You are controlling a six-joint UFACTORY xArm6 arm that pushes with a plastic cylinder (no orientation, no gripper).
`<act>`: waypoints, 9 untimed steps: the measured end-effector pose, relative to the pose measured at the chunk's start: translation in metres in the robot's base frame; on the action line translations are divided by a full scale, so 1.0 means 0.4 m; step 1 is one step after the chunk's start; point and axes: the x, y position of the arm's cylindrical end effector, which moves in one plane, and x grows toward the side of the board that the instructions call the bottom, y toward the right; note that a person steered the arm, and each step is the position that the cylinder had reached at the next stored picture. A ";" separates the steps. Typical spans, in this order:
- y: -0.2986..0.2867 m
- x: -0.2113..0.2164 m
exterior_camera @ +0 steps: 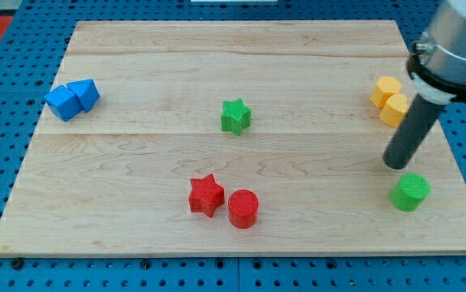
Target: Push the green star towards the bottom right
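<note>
The green star (235, 116) lies near the middle of the wooden board (135, 203), a little toward the view's top. My tip (395, 165) stands far to the star's right, at the board's right side. It is just above and left of a green cylinder (411, 192) and below two yellow blocks (389, 100). The tip touches no block.
A red star (206, 195) and a red cylinder (243, 208) sit side by side below the green star. Two blue blocks (72, 98) lie touching at the board's left. The arm's grey body (456, 40) hangs over the top right corner.
</note>
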 end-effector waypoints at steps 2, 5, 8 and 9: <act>0.011 0.103; -0.157 0.039; -0.728 -0.126; -0.796 -0.234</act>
